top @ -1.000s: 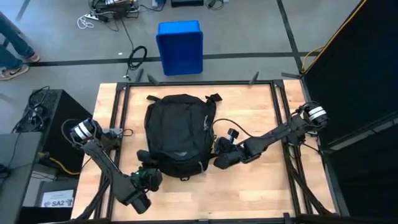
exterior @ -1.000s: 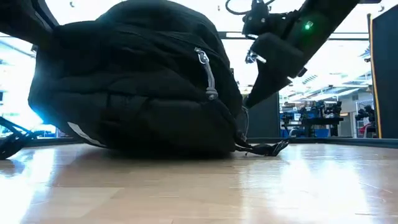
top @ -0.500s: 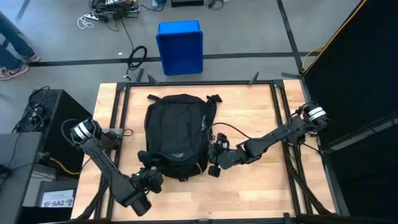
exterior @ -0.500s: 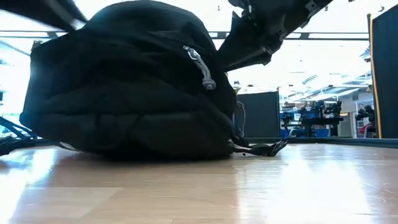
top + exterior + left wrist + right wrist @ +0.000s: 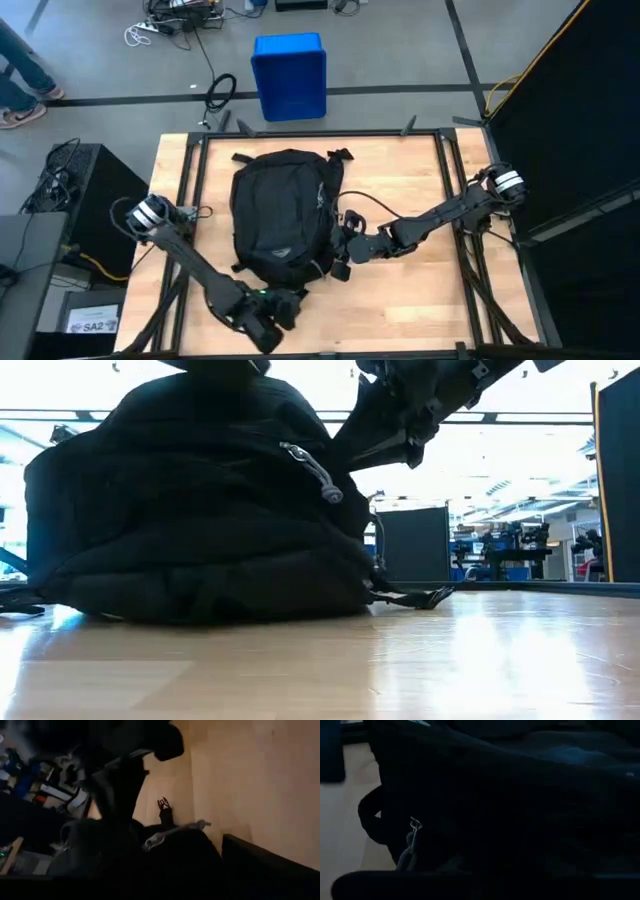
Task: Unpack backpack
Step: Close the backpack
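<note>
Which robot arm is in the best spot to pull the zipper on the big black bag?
Probably the right. The right gripper sits against the large black soft fabric backpack's side, where the grey zipper pull hangs. The left gripper is at the near end, farther from it.

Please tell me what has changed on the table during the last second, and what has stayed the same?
The left gripper moved along the table's near edge to the near end of the backpack. The right gripper closed in against the backpack's right side. The backpack shifted slightly leftward. The backpack is still zipped, lying flat; the blue bin has not moved.
</note>
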